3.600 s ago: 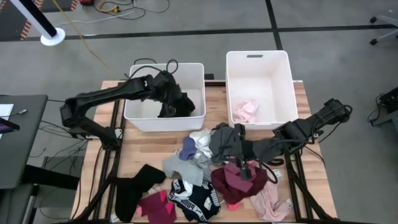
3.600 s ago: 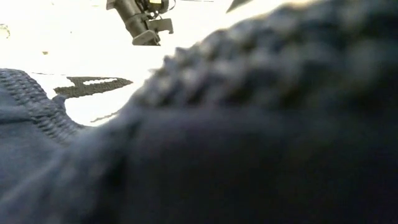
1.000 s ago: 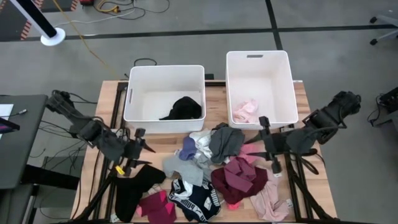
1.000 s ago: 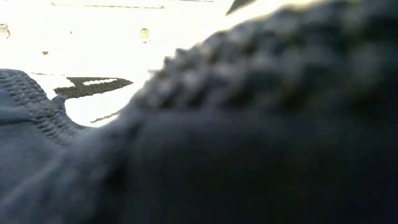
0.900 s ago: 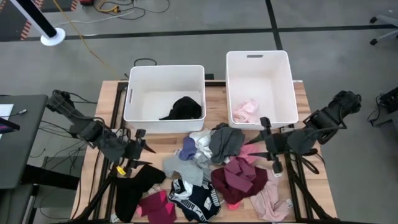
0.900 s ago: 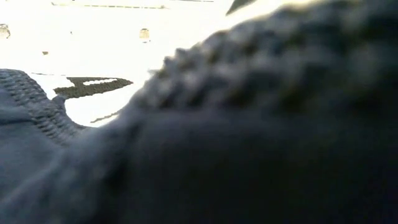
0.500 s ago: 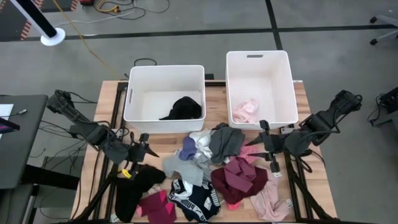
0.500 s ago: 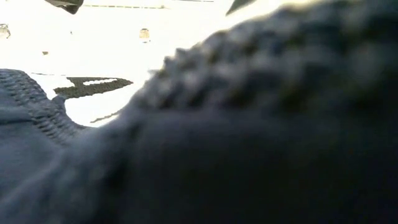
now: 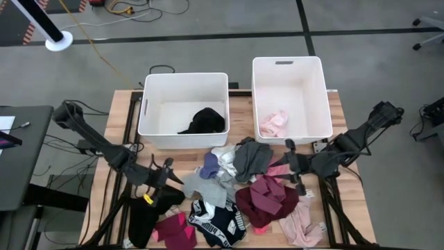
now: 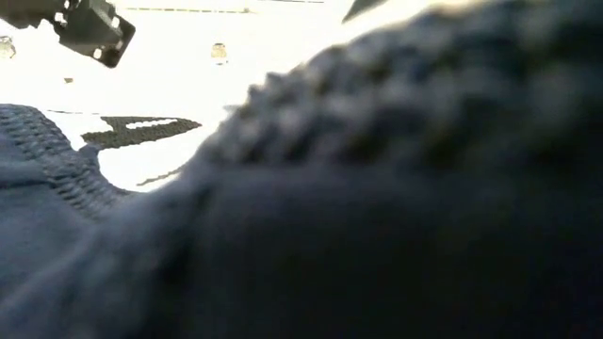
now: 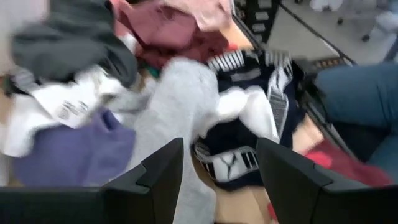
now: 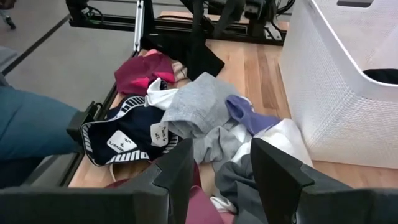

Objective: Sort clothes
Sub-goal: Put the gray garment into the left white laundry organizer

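Both arms hang low over the clothes [image 9: 229, 198] heaped on the surface [image 9: 326, 222]. The left gripper [image 9: 165, 179] and right gripper [image 9: 294, 167] are parted and empty. Overlapping garments (grey over navy) could snag, dragging two together into one bin [image 9: 182, 136].

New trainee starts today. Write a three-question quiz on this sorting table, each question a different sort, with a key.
1. True or false: the left bin holds a black garment.
2. What lies in the right bin? A) pink garment B) navy garment C) nothing
3. Fill in: the left gripper and right gripper both hover beside the pile of clothes with fingers ____ and nothing held.

Key: 1 true; 2 A, a pink garment; 3 open.
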You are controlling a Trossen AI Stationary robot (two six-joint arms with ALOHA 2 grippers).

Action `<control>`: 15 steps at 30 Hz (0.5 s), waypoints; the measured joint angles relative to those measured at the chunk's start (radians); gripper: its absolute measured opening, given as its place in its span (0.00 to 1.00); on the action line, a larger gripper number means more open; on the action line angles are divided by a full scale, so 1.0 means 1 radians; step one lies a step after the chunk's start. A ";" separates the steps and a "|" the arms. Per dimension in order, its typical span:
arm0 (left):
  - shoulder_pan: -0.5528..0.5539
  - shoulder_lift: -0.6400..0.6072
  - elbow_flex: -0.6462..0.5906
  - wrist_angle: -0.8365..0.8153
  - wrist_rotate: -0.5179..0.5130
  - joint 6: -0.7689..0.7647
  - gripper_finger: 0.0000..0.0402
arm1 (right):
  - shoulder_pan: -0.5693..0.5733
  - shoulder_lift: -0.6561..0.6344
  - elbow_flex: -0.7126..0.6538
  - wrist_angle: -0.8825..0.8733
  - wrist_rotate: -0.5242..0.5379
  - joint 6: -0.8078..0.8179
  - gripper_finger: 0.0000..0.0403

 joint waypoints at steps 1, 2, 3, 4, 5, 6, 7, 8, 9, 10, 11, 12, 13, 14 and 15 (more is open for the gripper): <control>0.000 0.027 -0.004 0.018 0.001 0.006 0.49 | 0.000 0.003 0.000 0.004 0.000 0.000 0.44; 0.001 0.053 -0.003 0.038 0.000 0.014 0.49 | 0.000 0.006 0.000 0.008 0.000 -0.001 0.44; 0.001 0.077 -0.003 0.052 -0.001 0.022 0.49 | 0.000 0.009 0.000 0.013 0.000 -0.004 0.44; 0.001 0.102 -0.003 0.068 -0.001 0.029 0.49 | 0.000 0.012 0.000 0.017 0.000 -0.009 0.44; 0.002 0.126 -0.003 0.095 -0.003 0.036 0.49 | 0.000 0.012 0.000 0.018 -0.002 -0.008 0.44; 0.002 0.150 -0.003 0.123 -0.007 0.046 0.49 | 0.000 0.013 0.000 0.018 -0.005 -0.008 0.44; 0.002 0.173 -0.003 0.139 -0.023 0.051 0.49 | 0.000 0.012 0.000 0.019 -0.004 -0.008 0.44; 0.002 0.194 -0.003 0.151 -0.039 0.053 0.49 | 0.000 0.011 0.000 0.021 -0.004 -0.008 0.44; 0.002 0.214 -0.003 0.163 -0.056 0.054 0.49 | 0.000 0.011 0.000 0.024 -0.004 -0.008 0.44; 0.002 0.234 -0.003 0.174 -0.069 0.053 0.49 | 0.000 0.011 0.000 0.025 -0.004 -0.008 0.44; 0.004 0.255 -0.003 0.185 -0.073 0.053 0.49 | 0.000 0.012 0.000 0.028 -0.004 -0.008 0.44; 0.007 0.275 -0.003 0.198 -0.074 0.054 0.49 | 0.000 0.012 0.000 0.035 -0.004 -0.008 0.44; 0.011 0.295 -0.003 0.207 -0.074 0.053 0.49 | 0.000 0.012 0.000 0.043 -0.004 -0.008 0.44; 0.016 0.315 -0.003 0.216 -0.078 0.051 0.49 | 0.000 0.012 0.000 0.049 -0.004 -0.009 0.44; 0.022 0.334 -0.003 0.227 -0.087 0.044 0.49 | 0.000 0.012 0.000 0.052 -0.004 -0.009 0.44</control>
